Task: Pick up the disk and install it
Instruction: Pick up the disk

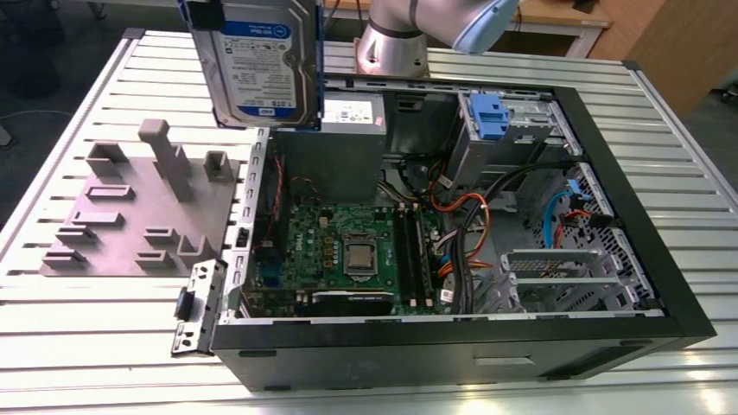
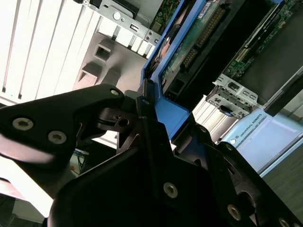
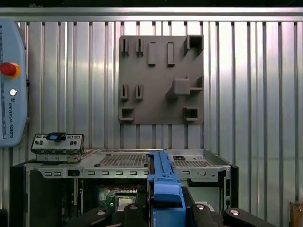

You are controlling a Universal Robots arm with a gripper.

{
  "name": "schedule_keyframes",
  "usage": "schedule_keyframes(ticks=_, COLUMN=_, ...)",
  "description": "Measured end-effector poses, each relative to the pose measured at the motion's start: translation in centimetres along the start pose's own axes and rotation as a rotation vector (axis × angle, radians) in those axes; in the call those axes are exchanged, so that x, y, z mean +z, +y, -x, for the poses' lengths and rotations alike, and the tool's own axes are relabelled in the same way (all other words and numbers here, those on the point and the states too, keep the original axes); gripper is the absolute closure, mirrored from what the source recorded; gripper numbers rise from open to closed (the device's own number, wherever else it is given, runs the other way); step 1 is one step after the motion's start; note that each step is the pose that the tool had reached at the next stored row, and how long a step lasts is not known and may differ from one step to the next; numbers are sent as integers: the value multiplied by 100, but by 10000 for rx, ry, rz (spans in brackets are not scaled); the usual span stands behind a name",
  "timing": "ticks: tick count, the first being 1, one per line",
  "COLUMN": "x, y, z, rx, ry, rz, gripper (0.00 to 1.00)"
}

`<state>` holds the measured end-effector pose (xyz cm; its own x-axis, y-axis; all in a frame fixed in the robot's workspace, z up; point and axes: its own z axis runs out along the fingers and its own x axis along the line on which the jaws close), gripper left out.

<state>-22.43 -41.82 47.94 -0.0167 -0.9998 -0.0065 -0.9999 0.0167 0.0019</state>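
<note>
Across the ribbed metal table (image 1: 692, 173), sprawled wide open: black computer case (image 1: 461, 354), side panel off, green motherboard (image 1: 346, 251) and tangled cables bared. Just beside it, toward the exterior view's left, flat grey fixture plate (image 1: 127, 216), matte, studded with blocky pegs and slots. Up in the air, well off the table, apart from plate and case alike: the disk (image 1: 259, 60), hanging on edge, silver shell, white-and-blue label, blue plastic bracket around it. Gripped at its upper end by the gripper (image 2: 173, 125), black fingers (image 2: 147, 123) clenched on that blue bracket in both wrist views. Looks rigid and fairly hefty, smooth metal likely slick, circuit-board underside best left untouched. Safest hold, by judgement: the bracket edges, exactly where pinched now.
</note>
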Motion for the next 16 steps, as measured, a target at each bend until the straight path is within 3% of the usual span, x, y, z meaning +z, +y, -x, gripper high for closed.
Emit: schedule_keyframes(ticks=16, x=0, y=-71, z=1, rx=-1, ry=0, rz=0, gripper=64)
